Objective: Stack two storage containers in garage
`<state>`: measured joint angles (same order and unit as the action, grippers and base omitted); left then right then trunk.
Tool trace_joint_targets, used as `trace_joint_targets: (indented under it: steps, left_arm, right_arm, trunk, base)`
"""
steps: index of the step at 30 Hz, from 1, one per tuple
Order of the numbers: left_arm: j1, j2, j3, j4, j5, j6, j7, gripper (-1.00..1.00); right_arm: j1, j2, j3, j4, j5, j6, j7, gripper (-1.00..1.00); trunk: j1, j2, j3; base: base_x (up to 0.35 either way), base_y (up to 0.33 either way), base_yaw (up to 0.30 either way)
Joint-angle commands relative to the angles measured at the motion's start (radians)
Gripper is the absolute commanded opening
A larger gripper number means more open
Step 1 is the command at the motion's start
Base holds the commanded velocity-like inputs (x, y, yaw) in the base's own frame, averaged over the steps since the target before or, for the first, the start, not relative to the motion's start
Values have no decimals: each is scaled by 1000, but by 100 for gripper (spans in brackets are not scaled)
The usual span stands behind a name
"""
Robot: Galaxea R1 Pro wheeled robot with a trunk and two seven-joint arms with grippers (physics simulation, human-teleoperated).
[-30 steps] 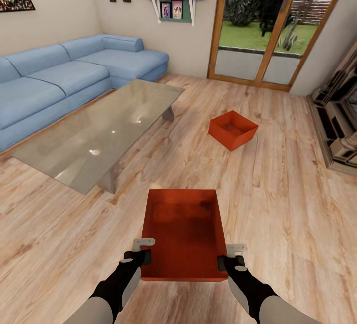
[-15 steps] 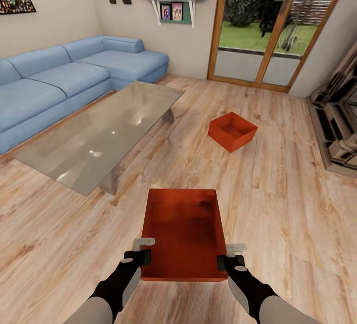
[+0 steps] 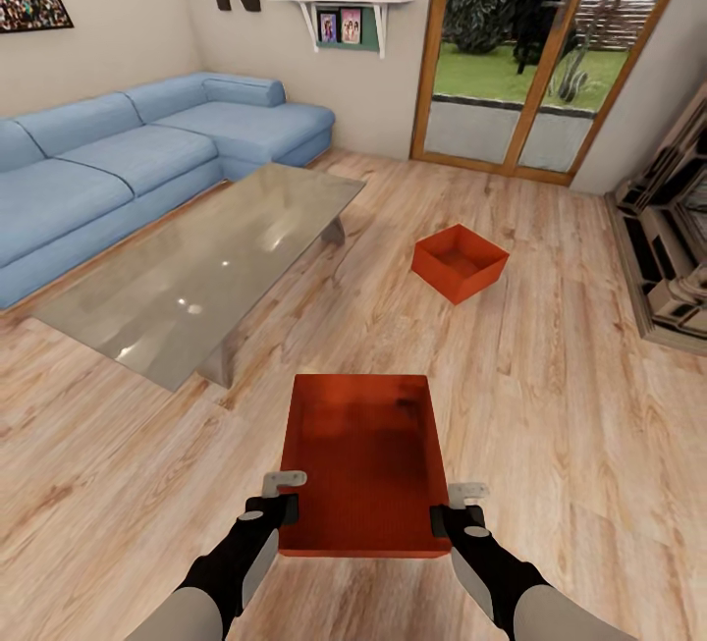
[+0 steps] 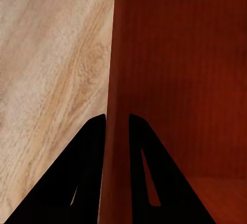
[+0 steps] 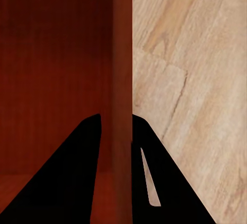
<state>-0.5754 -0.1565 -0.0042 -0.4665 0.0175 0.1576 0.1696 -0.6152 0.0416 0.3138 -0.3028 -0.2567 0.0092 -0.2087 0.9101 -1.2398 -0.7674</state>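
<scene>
Both arms reach forward and low, side by side. The left gripper pinches the left wall of the near storage container, the right gripper its right wall, each closed tight on it. Two red-orange containers in all: the second container sits farther off on the wood floor, right of the glass coffee table.

Light wood-plank flooring runs to beige walls. A blue sectional sofa sits behind a glass coffee table. Wood-framed glass doors show a sunlit garden.
</scene>
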Motion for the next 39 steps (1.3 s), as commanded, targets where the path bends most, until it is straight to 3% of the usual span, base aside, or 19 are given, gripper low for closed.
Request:
trace_joint_targets:
  steps: [1, 39]
  left_arm:
    - [0, 0, 12, 0, 9, 7, 7, -100]
    - [0, 2, 6, 11, 6, 5, -1, -100]
  right_arm:
    - [0, 0, -10, -5, 4, 0, 0, -100]
    - [-1, 0, -10, -7, 4, 0, -1, -100]
  trunk:
    - [-4, 7, 3]
    - [-150, 273, 122]
  base:
    - [0, 0, 0]
    - [0, 0, 0]
